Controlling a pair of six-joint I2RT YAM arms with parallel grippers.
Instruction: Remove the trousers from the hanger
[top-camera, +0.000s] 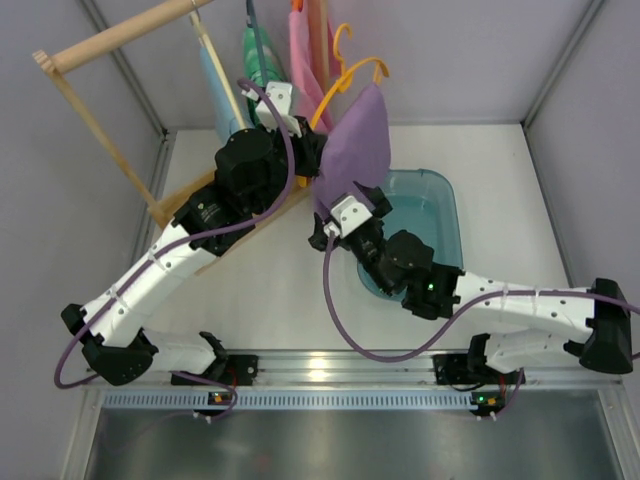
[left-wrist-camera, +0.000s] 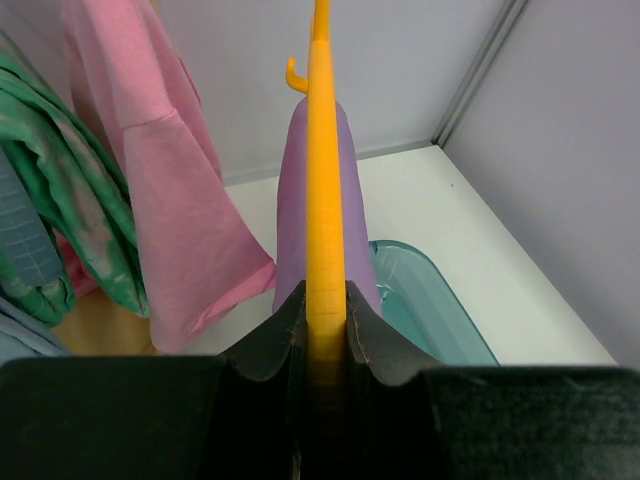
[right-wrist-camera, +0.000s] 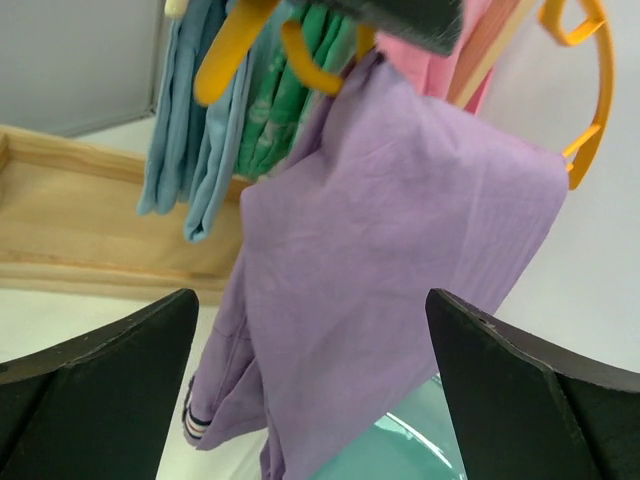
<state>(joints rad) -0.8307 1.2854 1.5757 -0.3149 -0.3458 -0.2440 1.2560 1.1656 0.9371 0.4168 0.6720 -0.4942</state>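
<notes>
Top external looks down from above and behind; left wrist sights close along the hanger (left-wrist-camera: 320, 200); right wrist faces the trousers (right-wrist-camera: 390, 280) nearby; all three share both.

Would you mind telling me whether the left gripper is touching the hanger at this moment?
Touching. The left wrist view shows the left gripper shut on the orange hanger, its jaws pressed flat against both sides of the frame.

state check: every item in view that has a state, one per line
trousers, draped over the hanger, not off yet
hanger, clamped edge-on in the left gripper
left gripper, shut on hanger
right gripper, open, facing trousers, holding nothing
teal tub, upright, below trousers
pink garment, hanging
green garment, hanging
</notes>
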